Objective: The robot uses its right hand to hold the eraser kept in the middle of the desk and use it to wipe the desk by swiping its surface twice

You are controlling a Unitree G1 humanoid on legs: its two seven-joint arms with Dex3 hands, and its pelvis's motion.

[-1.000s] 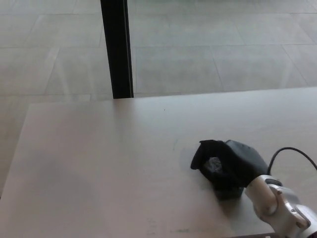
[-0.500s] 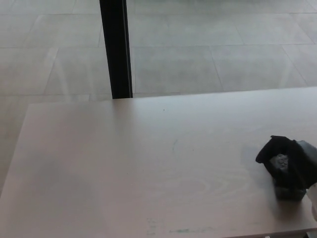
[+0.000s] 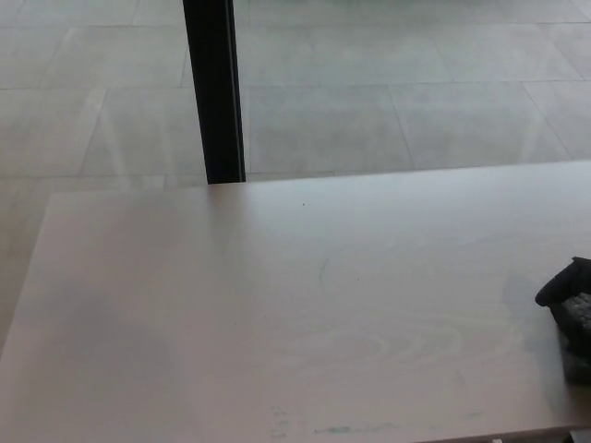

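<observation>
Eraser position could not be confirmed; the right hand (image 3: 570, 318) was cut off at the desk's (image 3: 277, 305) right edge, finger state indeterminate. Wide bare surface lay leftward, up to the black post (image 3: 214, 92).

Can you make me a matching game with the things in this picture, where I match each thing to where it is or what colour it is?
Things:
1. desk
2. black post
3. right hand
4. floor

Descriptions:
A. grey tiles, beyond the far edge of the desk
B. dark shape at the right edge of the picture, partly cut off
C. pale wood surface filling the lower part of the view
D. stands upright behind the desk, toward the left

Right pairs: 1-C, 2-D, 3-B, 4-A
</observation>
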